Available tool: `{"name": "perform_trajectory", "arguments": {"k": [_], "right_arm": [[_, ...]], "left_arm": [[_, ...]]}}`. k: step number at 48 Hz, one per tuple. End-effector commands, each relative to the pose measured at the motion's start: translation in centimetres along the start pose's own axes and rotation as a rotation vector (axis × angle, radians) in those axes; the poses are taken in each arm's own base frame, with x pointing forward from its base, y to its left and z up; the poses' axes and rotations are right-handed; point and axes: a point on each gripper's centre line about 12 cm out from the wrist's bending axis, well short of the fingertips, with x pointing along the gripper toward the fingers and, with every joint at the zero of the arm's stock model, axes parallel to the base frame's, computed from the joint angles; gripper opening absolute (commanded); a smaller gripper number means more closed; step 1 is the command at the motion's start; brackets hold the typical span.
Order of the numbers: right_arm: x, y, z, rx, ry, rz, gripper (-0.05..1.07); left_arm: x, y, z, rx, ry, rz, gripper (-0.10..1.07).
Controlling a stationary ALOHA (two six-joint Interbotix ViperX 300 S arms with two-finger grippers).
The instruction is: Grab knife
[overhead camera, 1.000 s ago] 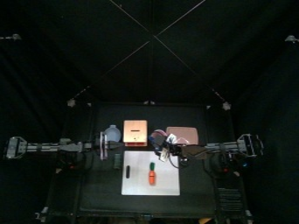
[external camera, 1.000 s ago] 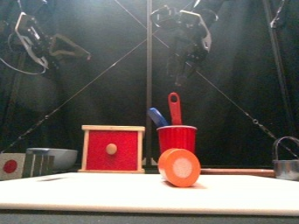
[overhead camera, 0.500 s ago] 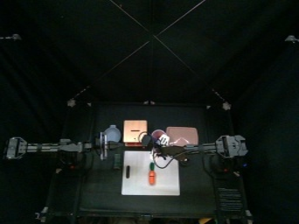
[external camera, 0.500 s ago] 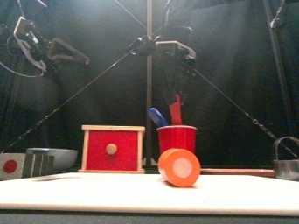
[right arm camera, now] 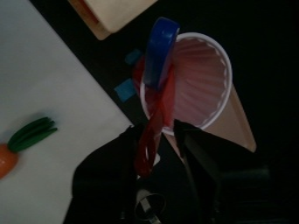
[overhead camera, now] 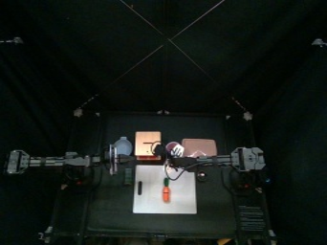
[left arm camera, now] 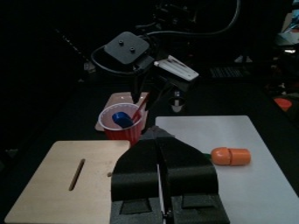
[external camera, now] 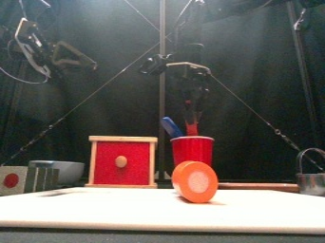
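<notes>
Right tool (external camera: 191, 106) lowered since earlier onto red knife handle (right arm camera: 152, 131) in red cup (external camera: 192, 150), jaws straddling handle, grip uncertain, blue utensil (right arm camera: 163, 37) beside, left tool (left arm camera: 160, 166) pressed together, apart.

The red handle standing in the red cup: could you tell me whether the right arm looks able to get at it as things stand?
Probably yes: the right gripper hangs directly over the red cup, jaws either side of the red handle. The blue handle beside it crowds the space slightly.
</notes>
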Motion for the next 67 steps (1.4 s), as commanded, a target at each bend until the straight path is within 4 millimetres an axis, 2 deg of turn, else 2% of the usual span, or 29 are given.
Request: {"name": "perform_trajectory", "arguments": {"k": [1,16,30,35,46,53,61,67], "right_arm": [[-1.9,-0.8,0.9,0.031,-0.042,0.019,0.63],[-3.4,-1.7,1.3,0.046,-0.031,-0.022,0.61],[-1.7,-1.1,0.6,0.029,0.016,-0.037,0.61],[-1.8,-1.2,0.7,0.031,0.012,-0.038,0.59],[-1.9,-1.5,1.1,0.05,0.011,-0.031,0.48],[-2.0,-1.6,1.4,0.067,0.008,-0.025,0.46],[-4.1,-2.4,1.7,0.093,-0.036,-0.001,0.46],[-7.5,-3.8,1.5,0.124,-0.091,0.03,0.46]], "left_arm": [[0.1,0.1,0.4,0.0,-0.015,0.004,0.09],[0.1,0.2,0.1,-0.001,-0.007,0.009,0.09],[0.0,0.2,0.0,-0.001,-0.005,0.009,0.09],[0.0,0.2,0.1,-0.001,-0.008,0.009,0.09],[0.0,0.2,0.0,-0.001,-0.007,0.009,0.09],[0.0,0.2,0.0,-0.001,-0.007,0.009,0.09],[0.0,0.2,-0.1,-0.001,-0.002,0.009,0.09],[0.0,0.2,-0.1,-0.001,-0.002,0.01,0.09]]}}
